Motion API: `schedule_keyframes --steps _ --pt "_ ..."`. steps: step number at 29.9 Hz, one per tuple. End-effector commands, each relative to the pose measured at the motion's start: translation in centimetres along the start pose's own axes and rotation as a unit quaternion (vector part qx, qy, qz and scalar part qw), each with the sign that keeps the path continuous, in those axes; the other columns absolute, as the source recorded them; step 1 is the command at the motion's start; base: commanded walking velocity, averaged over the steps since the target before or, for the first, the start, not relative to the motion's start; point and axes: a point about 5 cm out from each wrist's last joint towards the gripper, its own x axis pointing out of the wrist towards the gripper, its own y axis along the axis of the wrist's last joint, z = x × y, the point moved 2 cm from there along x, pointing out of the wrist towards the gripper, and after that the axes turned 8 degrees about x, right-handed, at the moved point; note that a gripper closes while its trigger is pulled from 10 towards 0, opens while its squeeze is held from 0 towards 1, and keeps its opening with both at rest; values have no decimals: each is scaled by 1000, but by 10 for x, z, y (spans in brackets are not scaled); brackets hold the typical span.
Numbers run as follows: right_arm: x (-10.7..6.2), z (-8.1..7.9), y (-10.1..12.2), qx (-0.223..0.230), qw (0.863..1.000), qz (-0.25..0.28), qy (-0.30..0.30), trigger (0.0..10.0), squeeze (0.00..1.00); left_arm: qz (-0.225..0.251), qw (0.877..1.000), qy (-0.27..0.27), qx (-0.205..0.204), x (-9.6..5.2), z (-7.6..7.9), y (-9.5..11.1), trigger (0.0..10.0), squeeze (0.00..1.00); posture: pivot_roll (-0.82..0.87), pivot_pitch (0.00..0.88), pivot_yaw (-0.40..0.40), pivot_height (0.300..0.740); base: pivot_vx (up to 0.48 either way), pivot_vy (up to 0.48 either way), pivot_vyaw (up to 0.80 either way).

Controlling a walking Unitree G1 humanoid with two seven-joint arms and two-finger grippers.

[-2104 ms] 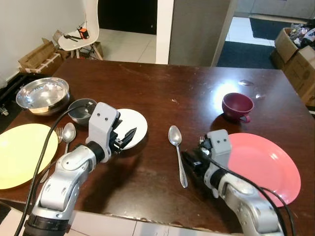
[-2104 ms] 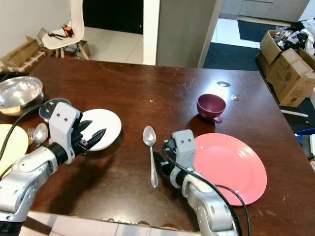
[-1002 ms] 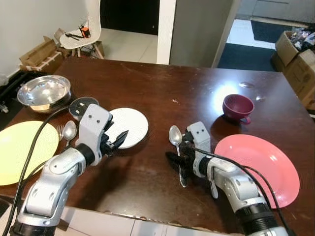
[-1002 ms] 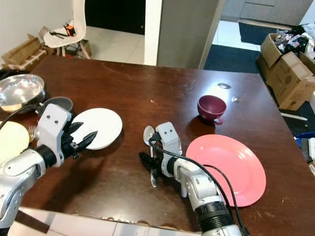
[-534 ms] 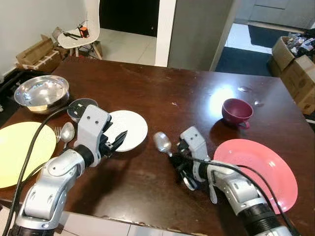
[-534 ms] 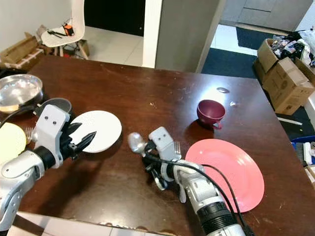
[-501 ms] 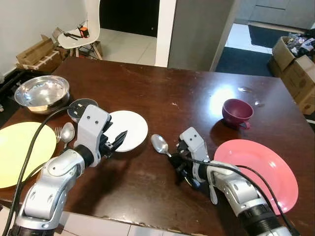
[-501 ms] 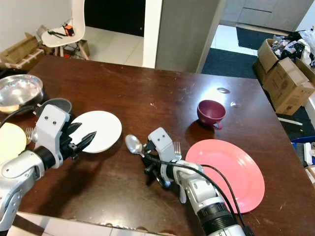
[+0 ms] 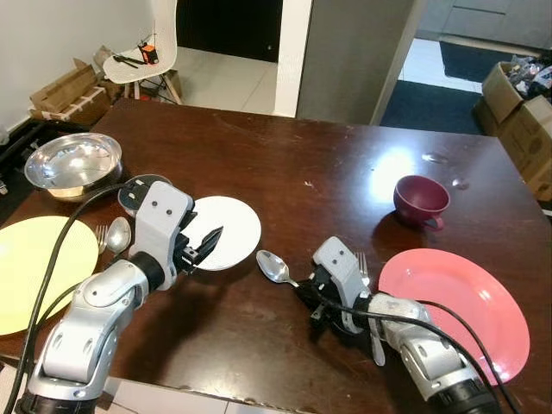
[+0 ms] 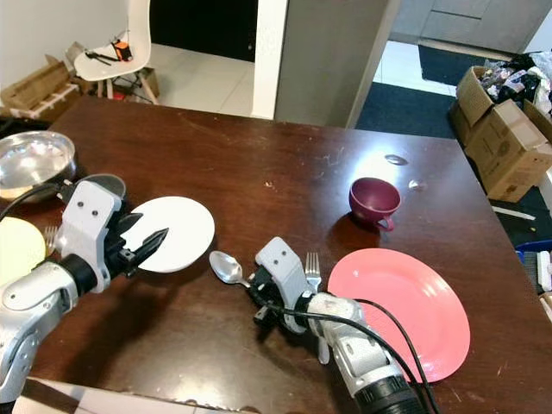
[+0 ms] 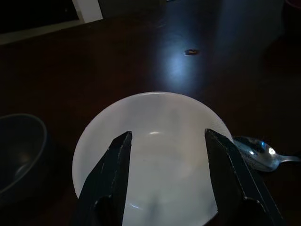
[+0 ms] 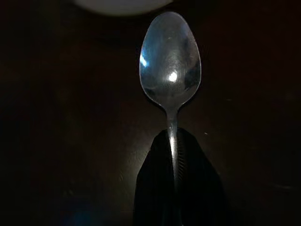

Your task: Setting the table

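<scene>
1. Nearest you, your right gripper (image 9: 312, 302) sits low over the dark brown wooden desk (image 9: 328, 172) with its fingers closed tight on the handle of a shiny silver metal spoon (image 9: 274, 266); the spoon's bowl points away toward the white plate.
2. Just beside that gripper, a silver metal fork (image 9: 365, 285) lies on the desk along the left edge of a round pink plate (image 9: 457, 310), which has nothing on it.
3. Your left gripper (image 9: 200, 247) hangs over the near rim of a small round white plate (image 9: 226, 231); its fingers (image 11: 110, 183) are spread wide with nothing between them, and the plate is bare.
4. At the desk's left edge you have a large round yellow plate (image 9: 34, 267), nothing on it, with a second silver spoon (image 9: 116, 235) and a second fork (image 9: 100, 237) lying just beside it.
5. Behind the left gripper sits a small dark grey bowl (image 9: 138, 191); you cannot tell what is in it.
6. Further left is a wide shiny steel bowl (image 9: 73, 164), which looks to hold nothing.
7. On the right, beyond the pink plate, a maroon cup with a handle (image 9: 421, 200) stands upright; its contents are not visible.
8. Past the desk, a white chair (image 9: 142, 60) carries some small tools, and brown cardboard boxes (image 9: 65, 90) rest on the floor.
</scene>
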Motion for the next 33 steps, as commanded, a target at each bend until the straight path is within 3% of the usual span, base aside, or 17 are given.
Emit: schedule_keyframes --steps 1,6,7,8,9,11,16,25,26,27,33 --pt "-5 1 16 49 997 49 -22 0 0 -6 1000 -2 -8 2 1 -4 10000 0 41 104 76 740 0 0 0" --pt "-14 -7 40 59 993 101 -24 0 0 -5 1000 -8 -7 4 2 -4 10000 0 28 97 89 740 0 0 0" --pt "-17 -13 41 59 993 104 -19 3686 0 -4 1000 -11 -6 6 2 -3 10000 0 23 96 91 740 0 0 0" --pt "-17 -13 41 59 993 104 -19 3686 0 -4 1000 -11 -6 6 2 -3 10000 0 23 96 91 740 0 0 0" --pt "-18 -20 33 63 994 90 -10 10000 0 -3 1000 -12 -6 7 2 -3 10000 0 19 94 93 740 0 0 0" --pt "-18 -23 29 66 994 83 -5 10000 0 -3 1000 -12 -6 8 2 -3 10000 0 19 94 93 740 0 0 0" --pt "-27 -46 -21 72 997 -14 19 10000 0 -2 1000 -15 -6 9 3 -3 10000 0 20 99 92 740 0 0 0" --pt "-40 -52 -45 50 996 -69 9 10000 0 -2 1000 -15 -6 8 3 -4 10000 0 16 101 87 740 0 0 0" --pt "-41 -50 -50 40 996 -79 -3 10000 573 -2 1000 -15 -6 8 3 -4 10000 0 16 100 88 740 0 0 0" --pt "-41 -45 -54 35 996 -84 -21 10000 1000 -2 1000 -16 -7 8 3 -4 10000 0 15 98 89 740 0 0 0" --pt "-37 -31 -52 27 995 -73 -61 10000 1000 -1 1000 -17 -6 9 2 -4 10000 0 18 94 98 740 0 0 0"
